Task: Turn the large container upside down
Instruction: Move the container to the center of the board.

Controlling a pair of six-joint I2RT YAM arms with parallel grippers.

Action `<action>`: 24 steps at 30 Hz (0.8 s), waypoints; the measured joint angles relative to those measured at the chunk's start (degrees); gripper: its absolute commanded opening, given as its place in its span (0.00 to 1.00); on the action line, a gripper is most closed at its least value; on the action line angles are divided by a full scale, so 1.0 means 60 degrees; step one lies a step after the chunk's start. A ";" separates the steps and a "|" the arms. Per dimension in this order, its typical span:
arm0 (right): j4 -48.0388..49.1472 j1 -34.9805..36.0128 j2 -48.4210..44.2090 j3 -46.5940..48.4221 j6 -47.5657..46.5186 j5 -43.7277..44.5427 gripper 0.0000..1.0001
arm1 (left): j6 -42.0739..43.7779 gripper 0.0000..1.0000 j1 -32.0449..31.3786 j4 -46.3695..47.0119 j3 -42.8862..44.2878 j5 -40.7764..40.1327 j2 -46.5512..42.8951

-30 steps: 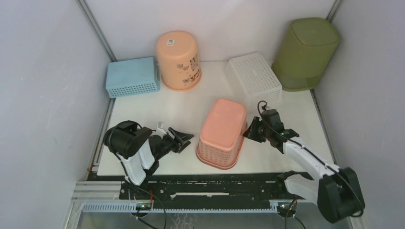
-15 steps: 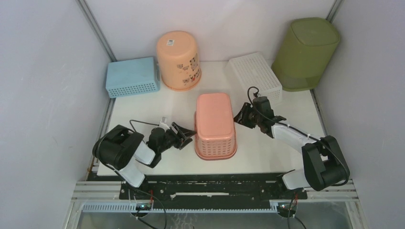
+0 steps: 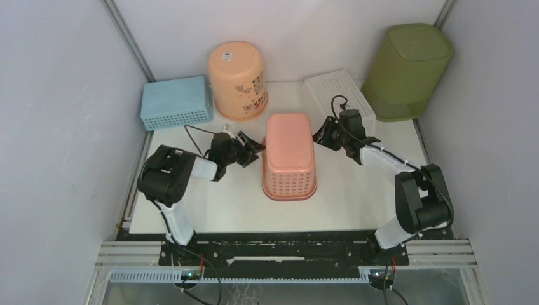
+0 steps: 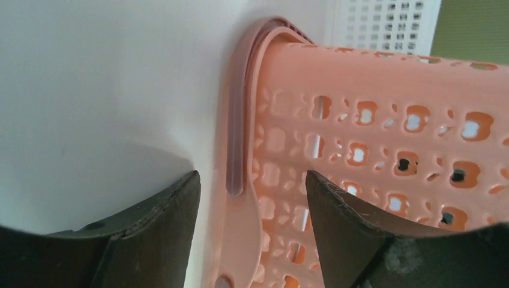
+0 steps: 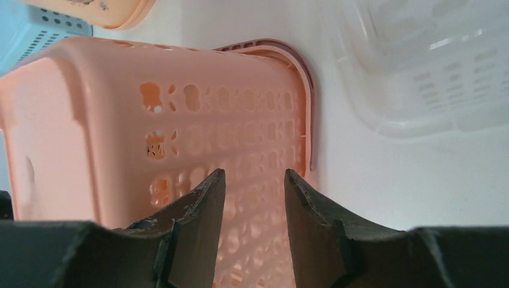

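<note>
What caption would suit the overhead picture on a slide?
Left gripper and right gripper, both open, flank the upturned pink basket; the olive-green bin waits untouched in the far right corner.

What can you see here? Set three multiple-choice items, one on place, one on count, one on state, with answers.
1. Where is the green bin? A near left; B far right; C centre.
2. How many containers are there? A three; B five; C seven.
3. How does the pink basket sit? A rim up; B on its side; C rim down.
Answers: B, it stands in the far right corner. B, the bin, pink basket, blue basket, white basket and peach bucket. C, its solid bottom faces up, with the rim on the table.
</note>
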 measured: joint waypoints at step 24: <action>-0.1435 -0.0958 -0.3271 0.0619 -0.0678 -0.1009 0.47 | 0.1519 0.78 0.0284 -0.3971 0.1767 -0.1370 -0.2645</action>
